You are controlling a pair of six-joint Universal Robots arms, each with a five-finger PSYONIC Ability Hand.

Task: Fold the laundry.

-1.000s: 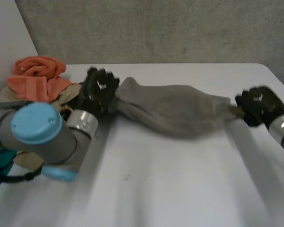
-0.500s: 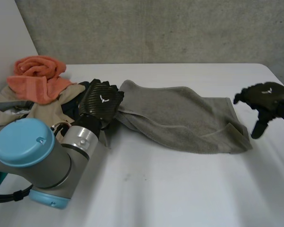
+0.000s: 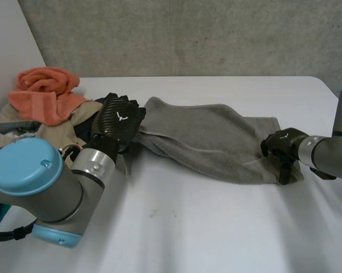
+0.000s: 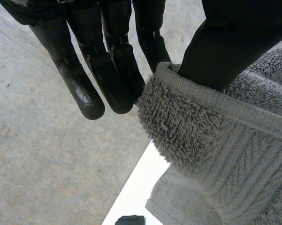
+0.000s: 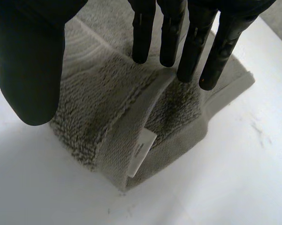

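Grey terry towel (image 3: 210, 139) lying stretched across the white table (image 3: 216, 227), one end pinched, the other end free.

My left hand (image 3: 118, 118) pinches the towel's hemmed end between thumb and straight fingers (image 4: 110, 75), next to the heap with the crumpled orange towel (image 3: 45, 91). My right hand (image 3: 280, 147) is down at the far corner, its fingers (image 5: 192, 42) straight and spread, holding nothing. I'd best take that corner at the hem, both layers together, so the edges match. My right wrist view shows the corner doubled over, with a small white label (image 5: 141, 151). The head view gives the towel's whole lie.
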